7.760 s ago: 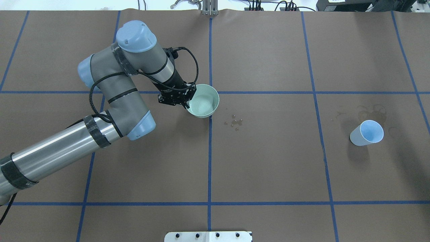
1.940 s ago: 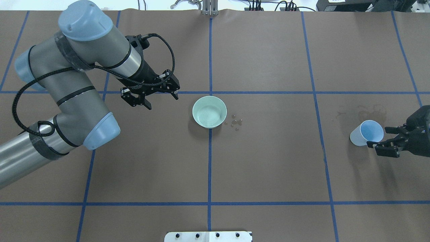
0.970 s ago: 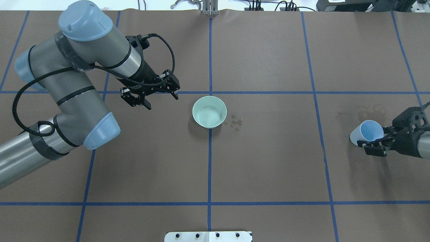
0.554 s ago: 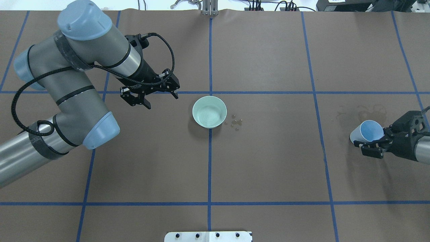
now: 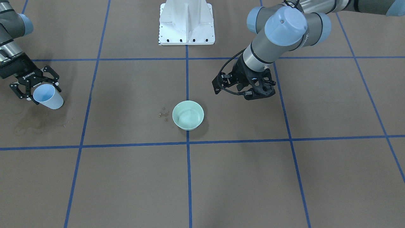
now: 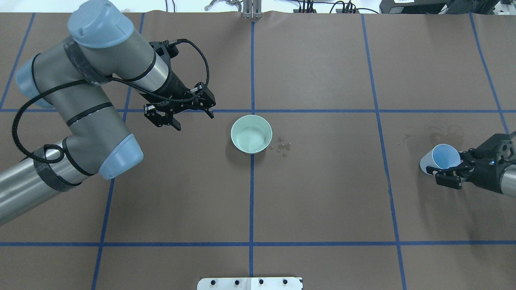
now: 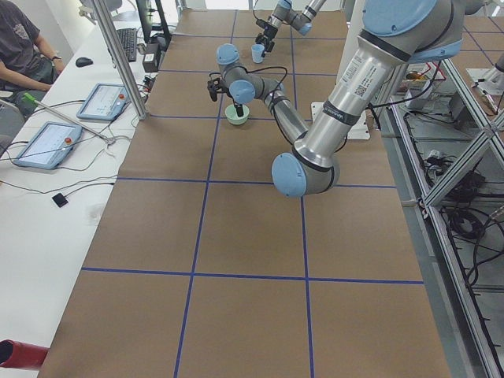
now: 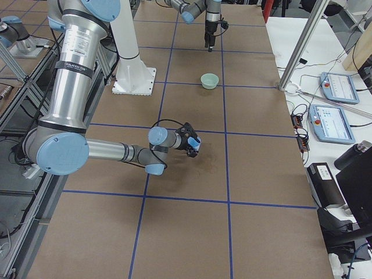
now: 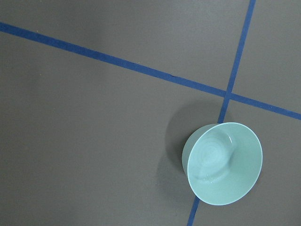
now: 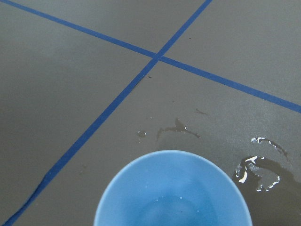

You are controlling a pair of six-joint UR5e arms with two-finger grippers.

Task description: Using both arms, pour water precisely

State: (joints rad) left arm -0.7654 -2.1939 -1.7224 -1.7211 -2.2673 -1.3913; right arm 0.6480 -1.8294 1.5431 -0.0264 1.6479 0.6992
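Over at the right end of the surface (image 6: 322,193), the right gripper (image 5: 37,89) has its jaws wide, straddling the blue cup (image 5: 48,97), with water (image 10: 174,207) glinting in its bottom. Left gripper (image 6: 194,122) hangs just left of the green bowl (image 6: 251,134), jaws wide too.

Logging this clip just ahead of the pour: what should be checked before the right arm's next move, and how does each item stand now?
1. Right tool straddles the blue cup, jaws open: ok.
2. Fingers touching the cup wall: cannot tell.
3. Water in the cup: ok, a little shows at the bottom.
4. Left tool open and apart from the green bowl: ok.
5. Bowl upright, nothing over its mouth: ok.
6. Dry table: not ok, drops lie beside the bowl and a wet patch by the cup.
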